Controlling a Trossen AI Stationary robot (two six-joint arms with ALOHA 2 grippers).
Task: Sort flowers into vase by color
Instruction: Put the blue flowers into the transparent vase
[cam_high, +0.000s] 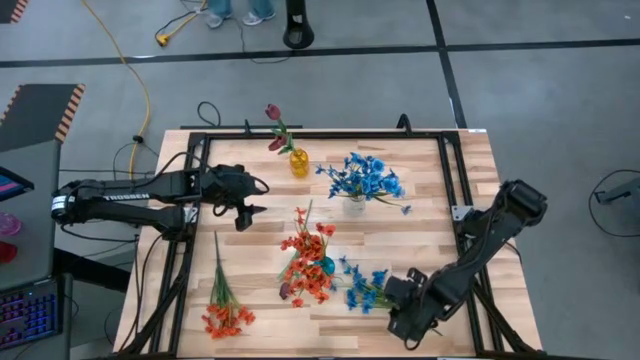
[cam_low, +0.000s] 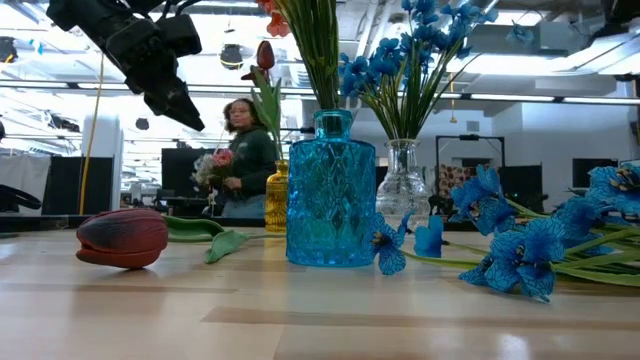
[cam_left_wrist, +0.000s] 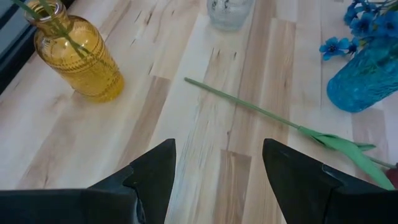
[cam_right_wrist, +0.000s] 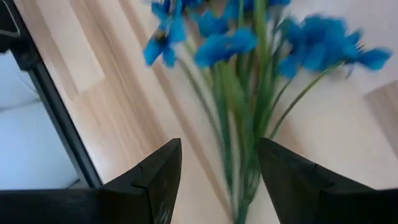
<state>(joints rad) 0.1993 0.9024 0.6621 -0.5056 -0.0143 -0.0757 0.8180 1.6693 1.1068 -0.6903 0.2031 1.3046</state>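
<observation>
Right hand (cam_right_wrist: 217, 180): fingers spread, low over the counter (cam_high: 430, 215), loose blue spray (cam_right_wrist: 249, 81) directly ahead, stems between its tips. Left hand (cam_left_wrist: 217, 180): spread, empty, raised; yellow vase (cam_left_wrist: 78, 59) and lying tulip stem (cam_left_wrist: 249, 109) just ahead.

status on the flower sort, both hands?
Right hand open over loose blue spray, stems between its fingers. Left hand open, empty, above the table near yellow vase. Nothing blocking.

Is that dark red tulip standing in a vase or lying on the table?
Lying flat. The maroon tulip rests on its side on the table, its stem trailing behind the blue vase.
</observation>
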